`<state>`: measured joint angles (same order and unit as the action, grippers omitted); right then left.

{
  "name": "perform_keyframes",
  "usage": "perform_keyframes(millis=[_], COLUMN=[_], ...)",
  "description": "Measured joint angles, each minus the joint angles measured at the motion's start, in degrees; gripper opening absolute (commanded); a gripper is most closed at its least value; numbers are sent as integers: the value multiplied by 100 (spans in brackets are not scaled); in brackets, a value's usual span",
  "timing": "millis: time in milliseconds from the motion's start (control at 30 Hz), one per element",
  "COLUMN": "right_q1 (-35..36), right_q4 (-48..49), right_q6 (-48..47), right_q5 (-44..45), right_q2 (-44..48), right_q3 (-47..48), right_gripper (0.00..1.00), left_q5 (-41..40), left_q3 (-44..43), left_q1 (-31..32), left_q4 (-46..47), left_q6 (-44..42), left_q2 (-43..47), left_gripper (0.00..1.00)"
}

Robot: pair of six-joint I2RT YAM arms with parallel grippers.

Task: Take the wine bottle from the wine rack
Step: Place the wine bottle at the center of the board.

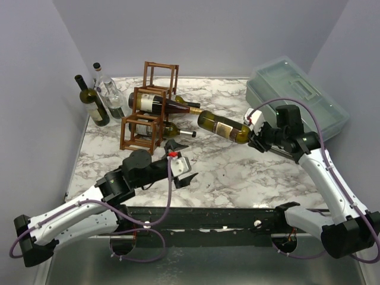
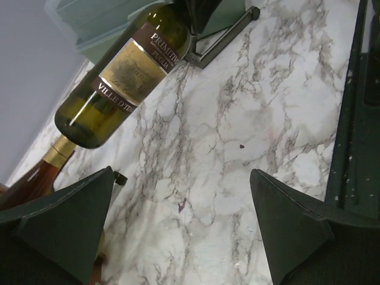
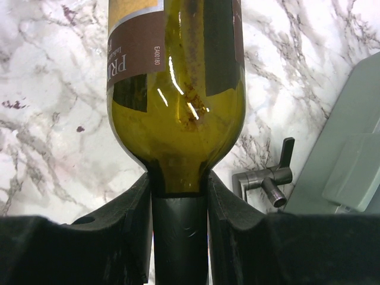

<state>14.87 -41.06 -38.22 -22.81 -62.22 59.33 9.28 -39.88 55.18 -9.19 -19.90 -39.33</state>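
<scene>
- The right gripper (image 3: 178,205) held the wine bottle (image 1: 221,126) by its neck, clear of the wine rack (image 1: 141,127) at 9 o'clock.
- The left gripper (image 1: 183,170) stood wide, empty.
- The next move probably called for passing it to the left gripper.

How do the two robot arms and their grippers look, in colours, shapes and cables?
The left arm and the right arm have white links with black joints. A thin purple cable loops along each. Each wrist carries a white block with a small red mark. The left gripper and the right gripper have dark, wedge-shaped fingers.
</scene>
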Motion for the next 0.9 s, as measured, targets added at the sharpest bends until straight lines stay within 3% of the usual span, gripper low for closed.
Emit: perform_keyframes(millis=[333, 900], right_q1=[0, 0], right_q4=[-1012, -2074], right_q6=[-378, -850], right_q5=[-293, -876], right_q2=[284, 234], right_q3=[155, 155], right_gripper=[0, 0], left_q5=[-813, -896], left_q3=[116, -463], left_q1=[918, 1032], left_q4=[846, 2052], left_q6=[-1749, -3040], left_q2=[-997, -3215], left_gripper=[99, 98])
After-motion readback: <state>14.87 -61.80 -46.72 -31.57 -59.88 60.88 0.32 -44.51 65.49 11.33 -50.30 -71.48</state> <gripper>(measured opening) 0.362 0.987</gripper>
